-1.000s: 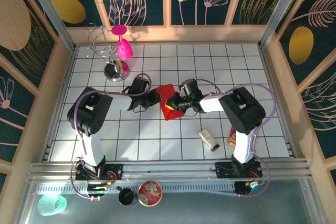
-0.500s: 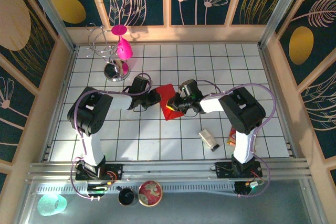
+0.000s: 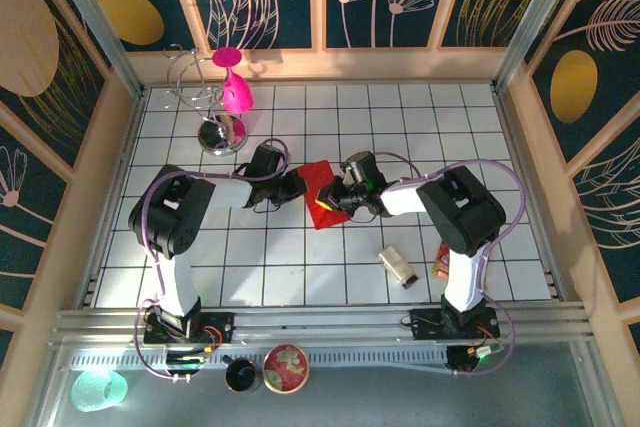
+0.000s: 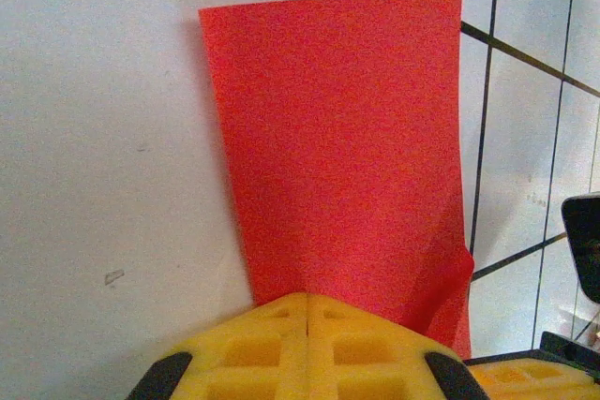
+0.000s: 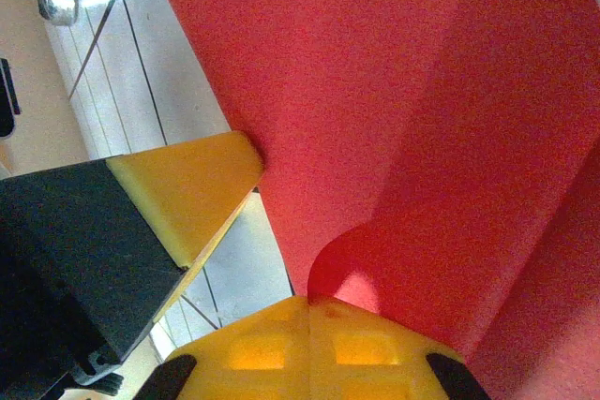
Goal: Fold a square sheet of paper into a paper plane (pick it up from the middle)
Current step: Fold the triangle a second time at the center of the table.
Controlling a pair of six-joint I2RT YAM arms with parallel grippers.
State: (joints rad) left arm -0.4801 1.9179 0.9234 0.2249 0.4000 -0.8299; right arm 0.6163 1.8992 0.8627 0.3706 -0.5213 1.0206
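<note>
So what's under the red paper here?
The white tiled table shows around the red paper, which lies mostly flat on it. What lies directly beneath is covered, so anything else there cannot be told.

Red sheet (image 4: 337, 138): I lose its near edge behind my left gripper (image 4: 307, 299).
Snack packet (image 3: 440, 269): mostly hidden behind my right arm (image 3: 465, 212).

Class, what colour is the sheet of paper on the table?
The sheet of paper is plain bright red; left wrist view.
</note>
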